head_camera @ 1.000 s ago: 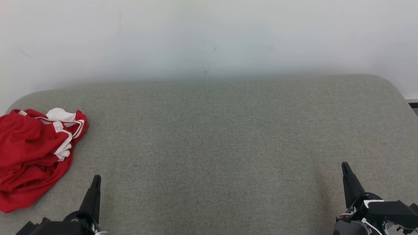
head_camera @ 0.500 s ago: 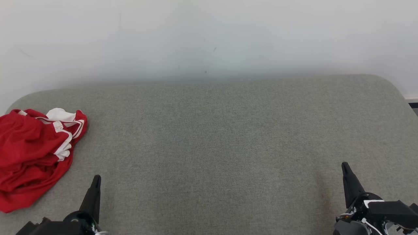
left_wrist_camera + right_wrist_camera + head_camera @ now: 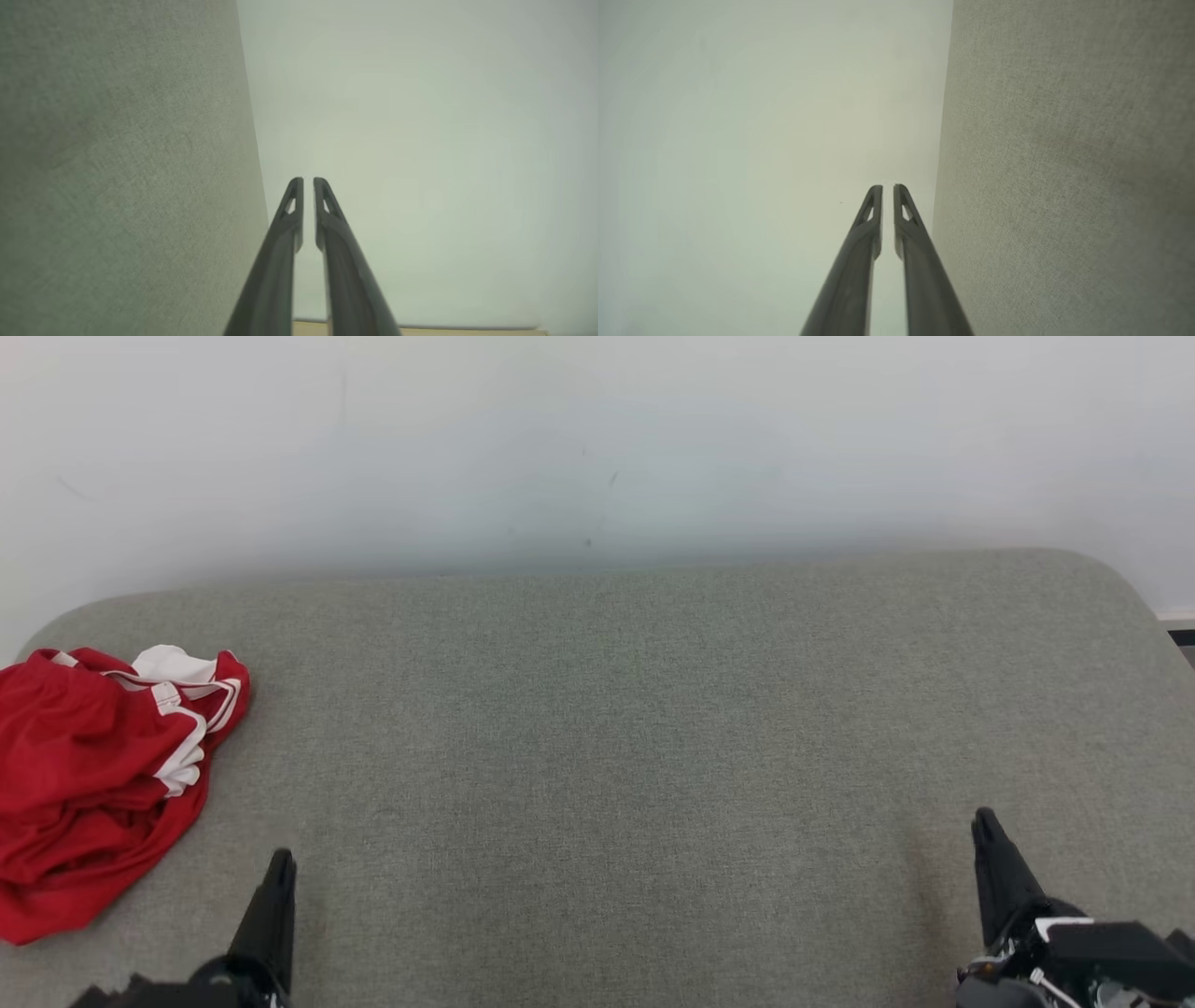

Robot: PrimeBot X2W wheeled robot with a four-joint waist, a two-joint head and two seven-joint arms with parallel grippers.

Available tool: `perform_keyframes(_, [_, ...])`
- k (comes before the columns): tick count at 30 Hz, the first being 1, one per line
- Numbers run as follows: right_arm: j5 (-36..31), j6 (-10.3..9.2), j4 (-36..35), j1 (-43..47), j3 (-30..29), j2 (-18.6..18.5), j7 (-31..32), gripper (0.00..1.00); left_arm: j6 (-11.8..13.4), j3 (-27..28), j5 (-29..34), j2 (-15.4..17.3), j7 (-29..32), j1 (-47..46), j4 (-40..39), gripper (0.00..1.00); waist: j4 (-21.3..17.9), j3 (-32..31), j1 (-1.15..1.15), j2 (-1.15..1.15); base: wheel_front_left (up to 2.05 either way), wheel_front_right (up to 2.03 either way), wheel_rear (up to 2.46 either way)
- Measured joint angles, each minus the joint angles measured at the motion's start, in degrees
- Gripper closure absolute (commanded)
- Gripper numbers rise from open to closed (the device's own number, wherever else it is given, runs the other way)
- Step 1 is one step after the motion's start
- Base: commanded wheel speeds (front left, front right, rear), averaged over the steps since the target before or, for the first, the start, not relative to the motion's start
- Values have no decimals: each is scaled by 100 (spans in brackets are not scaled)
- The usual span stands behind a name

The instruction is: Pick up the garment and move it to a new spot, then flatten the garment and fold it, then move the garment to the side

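A: Where is the garment?

B: The red garment (image 3: 84, 784) with white trim lies crumpled in a heap at nine o'clock in the head view. It sits on the left end of the grey fabric surface (image 3: 635, 728), and the picture's edge cuts part of it off.

A: And the arms?

B: The left fingers (image 3: 273, 910) rise at seven o'clock and the right fingers (image 3: 1001, 873) at about four o'clock. Both point toward twelve, where the pale wall (image 3: 597, 448) stands behind the surface.

A: Is either one touching the cloth?

B: No. The left fingers are near the heap, which sits toward ten o'clock from them, with bare fabric between. The right fingers are well apart from it, at the other end of the surface.

A: How do the fingers stand?

B: In the left wrist view the left fingers (image 3: 286, 242) are drawn almost together, with only a thin slit between the tips and nothing in it. The right wrist view shows the right fingers (image 3: 865, 252) the same way, nearly closed on nothing. They are seen against the pale wall, with the grey surface running beside them.
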Motion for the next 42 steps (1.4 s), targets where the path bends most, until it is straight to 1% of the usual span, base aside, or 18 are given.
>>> perform_keyframes(1, [0, 1, 45, 36, 3, 4, 0, 100, 1, -5, 0, -13, 0, 48, 49, 100, 0, 0, 0, 0, 0, 0, 0])
perform_keyframes(2, [0, 1, 108, 79, 5, 9, -1, 0, 1, -9, 0, -24, 0, 97, 105, 0, 0, 0, 0, 0, 0, 0, 0])
perform_keyframes(5, [-1, 0, 233, 204, 26, 18, -25, 0, 1, -24, 1, -46, -25, 233, 231, 0, -1, -3, 0, 0, 0, 0, 0])
perform_keyframes(9, [-45, 0, 226, 215, 126, 21, -140, 0, 1, -73, 56, -47, -141, 251, 233, 0, -7, -22, 0, 1, 0, 0, 0])
perform_keyframes(13, [-345, 0, 226, 214, 182, 23, -256, 0, 4, -90, 188, -46, -254, 255, 224, 0, -9, -38, 0, 0, 0, 0, 0])
perform_keyframes(17, [-756, 0, 220, 211, 226, 22, -361, 0, 58, -101, 494, -46, -360, 260, 196, 0, -8, -53, 0, 0, 0, 0, 0])
perform_keyframes(24, [-1736, 0, 191, 198, 320, 22, -534, 0, 208, -167, 1289, -43, -538, 288, 86, 0, -3, -85, 1, 0, 0, 0, 0])
perform_keyframes(36, [-3576, 0, 193, 198, 538, 22, -808, 0, 468, -360, 2850, -38, -809, 448, -89, 0, -4, -155, 1, 0, 0, 0, 0])
perform_keyframes(42, [-4285, 0, 235, 198, 615, 22, -894, 0, 557, -445, 3573, -34, -922, 507, -120, 0, -4, -184, 1, 0, 0, 0, 0])
